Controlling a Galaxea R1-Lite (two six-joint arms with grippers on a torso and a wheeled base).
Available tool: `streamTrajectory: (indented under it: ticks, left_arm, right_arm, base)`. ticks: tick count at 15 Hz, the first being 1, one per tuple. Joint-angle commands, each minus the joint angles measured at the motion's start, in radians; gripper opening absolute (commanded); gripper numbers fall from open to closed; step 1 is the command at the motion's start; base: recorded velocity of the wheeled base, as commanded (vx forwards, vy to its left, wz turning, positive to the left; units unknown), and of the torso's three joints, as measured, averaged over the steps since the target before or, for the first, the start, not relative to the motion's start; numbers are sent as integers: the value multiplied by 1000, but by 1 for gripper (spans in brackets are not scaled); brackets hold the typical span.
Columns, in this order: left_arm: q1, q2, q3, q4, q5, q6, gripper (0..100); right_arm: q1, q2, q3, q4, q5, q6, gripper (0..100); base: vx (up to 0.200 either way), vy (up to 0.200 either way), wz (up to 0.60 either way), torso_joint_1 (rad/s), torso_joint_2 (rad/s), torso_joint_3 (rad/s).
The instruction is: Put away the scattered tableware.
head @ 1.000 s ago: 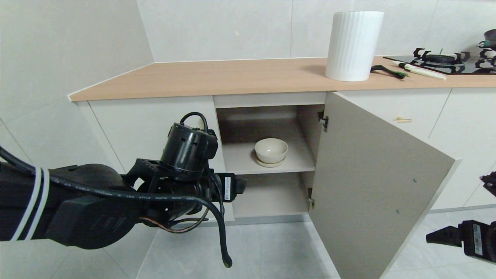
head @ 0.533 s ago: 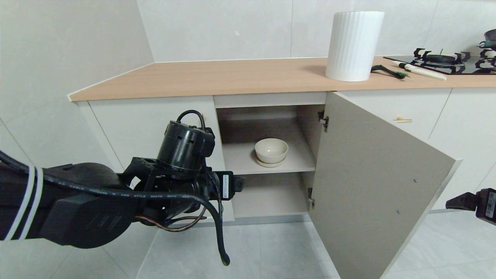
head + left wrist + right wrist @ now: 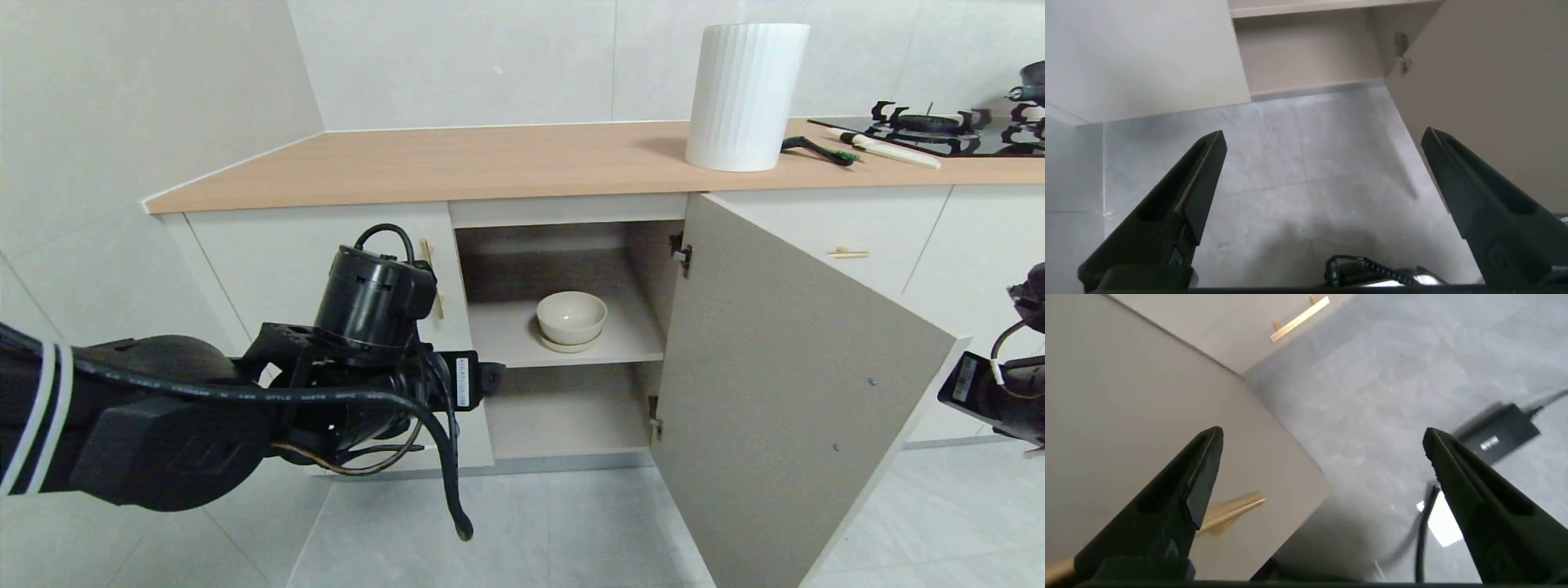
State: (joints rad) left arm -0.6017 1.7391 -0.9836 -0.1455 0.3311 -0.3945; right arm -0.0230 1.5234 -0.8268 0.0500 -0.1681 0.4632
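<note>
Movement on both sides, and we call only the left one a retreat. Our left pincer (image 3: pixel 1324 137) has slid back from the cabinet mouth over the last second, its fingers spread wide with nothing between them and only floor tiles (image 3: pixel 1290 180) below. Our right pincer (image 3: pixel 1323 434) has swung across to hang by the outer face of the open cabinet door (image 3: pixel 784 384), fingers likewise apart and empty.

Where is the tableware? The bowl (image 3: pixel 571 315) sits upright on the plate (image 3: pixel 562 344), both on the upper shelf (image 3: pixel 506 339) inside the cabinet, well apart from either arm, and it hasn't budged. So we read that stack as stowed and the left arm as clearing out.

What is left? Up on the surface (image 3: pixel 457 163), beside the white ribbed canister (image 3: pixel 744 96), two long-handled utensils (image 3: pixel 878 149) lie near the hob. Whether they count as scattered tableware we cannot tell. The door stands wide, and with the right pincer just beside it, we judge a push to close it the likely next job.
</note>
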Motion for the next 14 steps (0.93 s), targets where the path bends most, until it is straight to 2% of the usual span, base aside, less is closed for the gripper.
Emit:
streamTrajectory:
  ticks: [1, 4, 6, 9, 11, 14]
  left_arm:
    - [25, -24, 5, 3, 0, -32, 100]
    - [69, -46, 13, 6, 0, -41, 100]
    - [86, -61, 22, 6, 0, -43, 100]
    - [117, -95, 54, 21, 0, -47, 100]
    - [134, -119, 62, 34, 0, -47, 100]
    - [134, -119, 62, 34, 2, -49, 100]
  right_arm:
    - [63, 44, -3, -2, 32, 3, 100]
    - [181, 44, -9, -2, 96, 2, 100]
    - [271, 69, -40, -2, 96, 2, 100]
    - [371, 173, -141, -1, 99, 0, 100]
    - [448, 271, -253, 2, 98, -3, 100]
    - [499, 386, -388, 4, 98, -11, 100]
  base:
    - [0, 0, 0, 0, 0, 0]
    - [0, 0, 0, 0, 0, 0]
    - [0, 0, 0, 0, 0, 0]
    - [0, 0, 0, 0, 0, 0]
    - [0, 0, 0, 0, 0, 0]
    - [0, 0, 0, 0, 0, 0]
